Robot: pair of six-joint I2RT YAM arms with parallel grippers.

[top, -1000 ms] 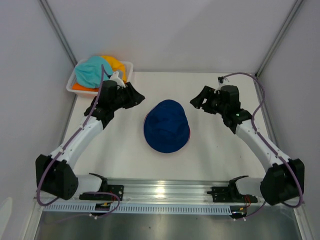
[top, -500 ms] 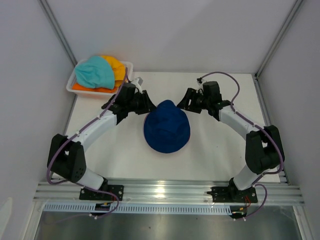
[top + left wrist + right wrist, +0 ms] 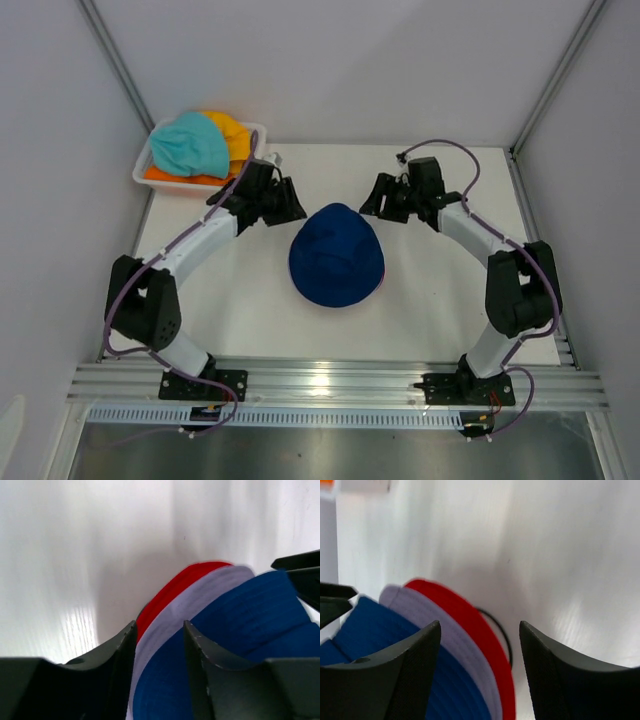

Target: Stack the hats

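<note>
The dark blue hat [image 3: 336, 255] tops a stack on the table [image 3: 240, 290], lying between the two grippers and just ahead of each. The left gripper [image 3: 290, 203] has its fingers spread, pinching nothing. Just past its fingertips, the lilac hat [image 3: 187, 602] and red hat [image 3: 172, 587] show as brims layered under the blue. The right gripper [image 3: 374, 198] is likewise spread and grasps nothing; the dark edge of another hat's brim shows beyond the red brim. Behind the left gripper, a white basket [image 3: 252, 132] holds the teal hat [image 3: 188, 145], yellow hat [image 3: 230, 130] and orange hat [image 3: 160, 173].
</note>
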